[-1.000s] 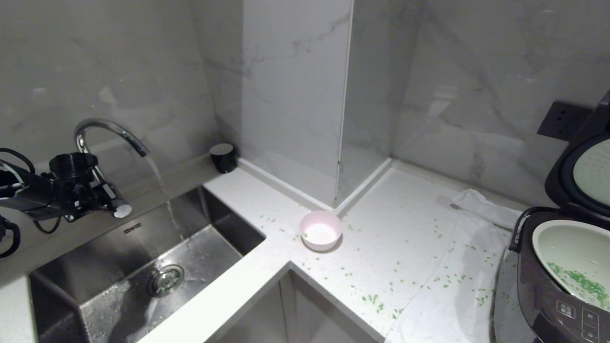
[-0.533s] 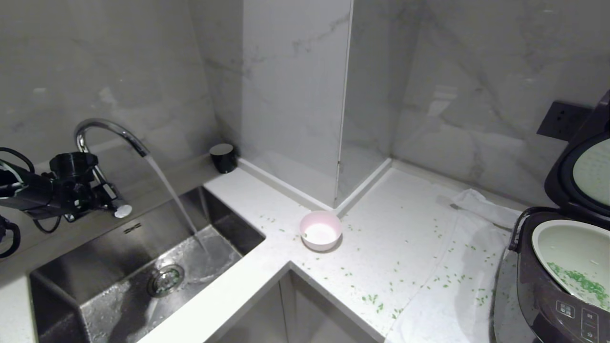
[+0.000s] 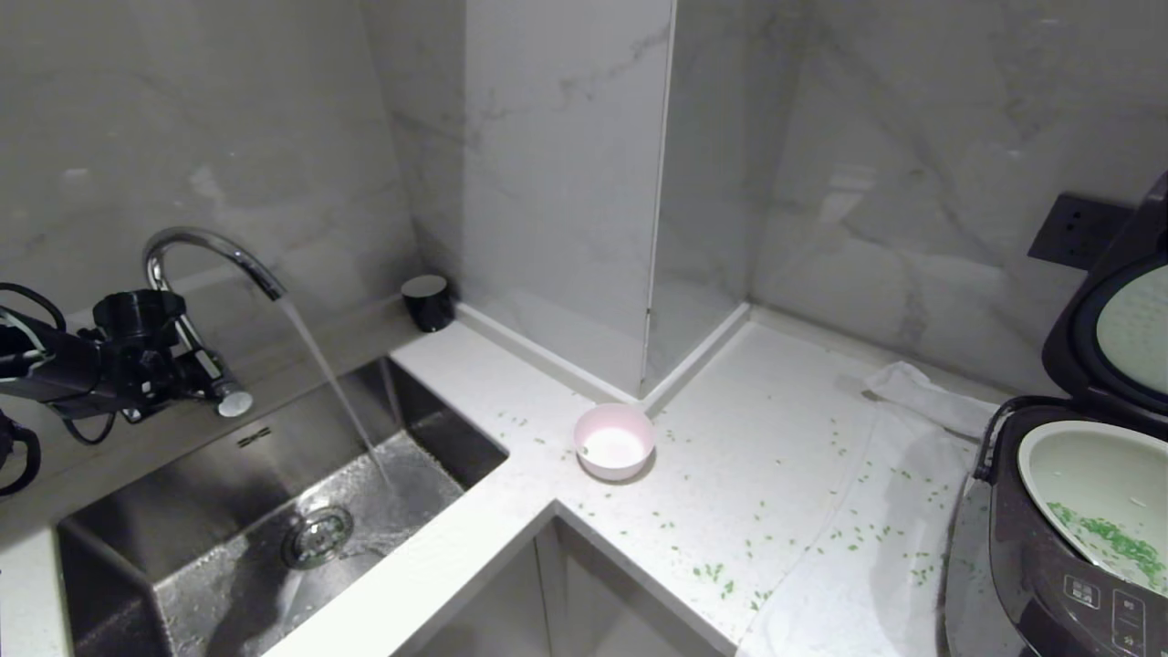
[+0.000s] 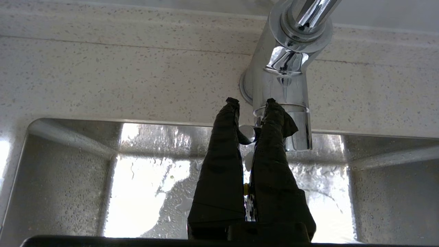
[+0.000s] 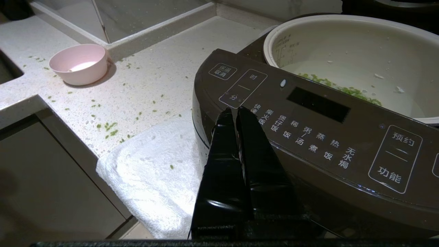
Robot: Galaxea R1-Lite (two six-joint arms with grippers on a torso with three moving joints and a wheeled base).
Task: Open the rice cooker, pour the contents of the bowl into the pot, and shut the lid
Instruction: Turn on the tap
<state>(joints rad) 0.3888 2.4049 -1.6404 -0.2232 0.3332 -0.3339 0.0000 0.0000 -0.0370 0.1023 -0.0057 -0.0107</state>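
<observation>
Two pincers show, one at each end of the scene. At far left, the left pincer (image 4: 250,103) hangs over the sink (image 3: 182,547) with its fingers pinching the small faucet lever (image 4: 247,133) just below the chrome faucet (image 3: 210,251), from which water streams into the basin. Well to its right on the white desk (image 3: 785,429) sits the bowl (image 3: 614,442), small, round, pink outside and white inside, with green bits (image 3: 721,575) scattered around it. Farther right lies a white towel (image 5: 154,171). The right pincer (image 5: 234,109), fingers pressed together, hovers just before the rice cooker (image 5: 308,137), dark brown with white labels. Beyond it, the pale pot (image 5: 346,48) holds the contents (image 5: 339,90), and the lid (image 3: 1109,319) stands raised.
</observation>
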